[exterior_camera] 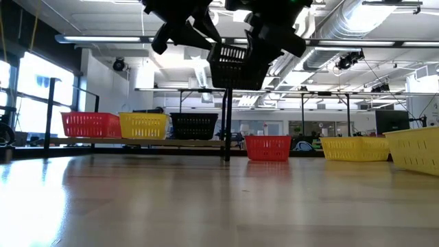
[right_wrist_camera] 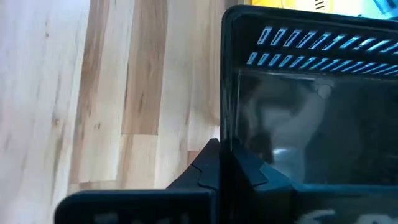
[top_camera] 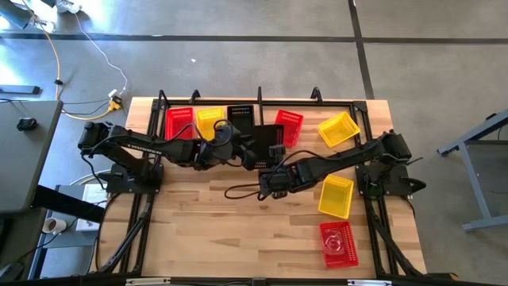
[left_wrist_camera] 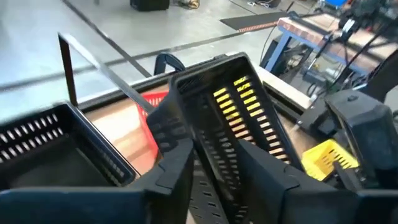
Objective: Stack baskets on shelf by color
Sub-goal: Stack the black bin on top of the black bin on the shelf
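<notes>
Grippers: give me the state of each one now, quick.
Left gripper: open, jaws either side of the black basket's wall.
Right gripper: shut on the black basket, which is held up off the table.

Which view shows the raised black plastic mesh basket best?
The low view: the raised black plastic mesh basket hangs clear of the table between both grippers. The high view has arms covering it; the left wrist view crops its slotted wall; the right wrist view shows only one side.

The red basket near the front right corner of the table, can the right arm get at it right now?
Probably not yet: the right gripper is shut on a black basket held in the air, though nothing lies over the red basket.
</notes>
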